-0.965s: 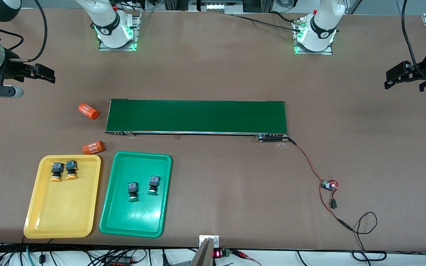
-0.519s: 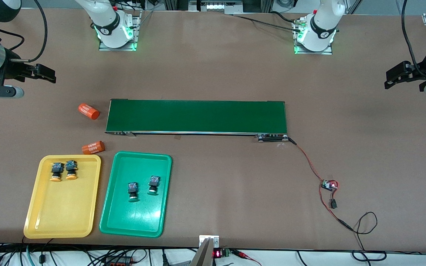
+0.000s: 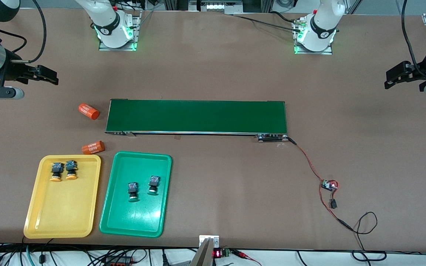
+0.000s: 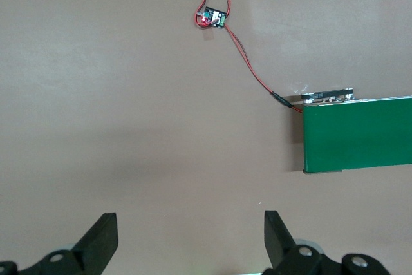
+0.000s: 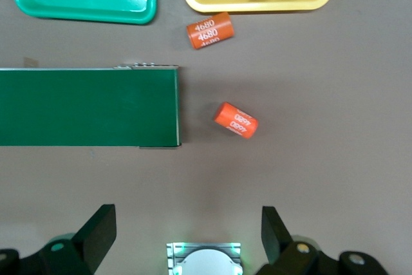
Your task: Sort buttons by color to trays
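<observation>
**Both grippers wide and empty, buttons sorted in their trays**

Right gripper (image 3: pixel 48 75) hangs over bare table at the right arm's end, its fingers spread wide with nothing between them; its own wrist view shows the two dark fingertips (image 5: pixel 96 233) far apart. Seen from the middle of the conveyor belt (image 3: pixel 196 116) in the front view, it sits at about ten o'clock. The left gripper (image 3: pixel 392 77) hangs over the left arm's end of the table, at about two o'clock from the belt, likewise wide open and holding nothing.

At about seven o'clock from the belt's middle lie the two trays, side by side and nearer to the front camera than the belt. The yellow tray (image 3: pixel 63 221) is the one closer to the right arm's end. The two yellow-orange buttons (image 3: pixel 63 171) lie in it close together, up near its edge toward the belt. The green tray (image 3: pixel 135 221) holds the two green buttons (image 3: pixel 142 187) around its middle, a little apart from each other.

One orange cylinder (image 3: pixel 93 147) lies on the table just beside the yellow tray's corner toward the belt. A second orange cylinder (image 3: pixel 88 111) lies near the belt's end. A red and black wire (image 3: pixel 309 162) runs from the belt's other end to a small circuit board (image 3: pixel 328 185).
</observation>
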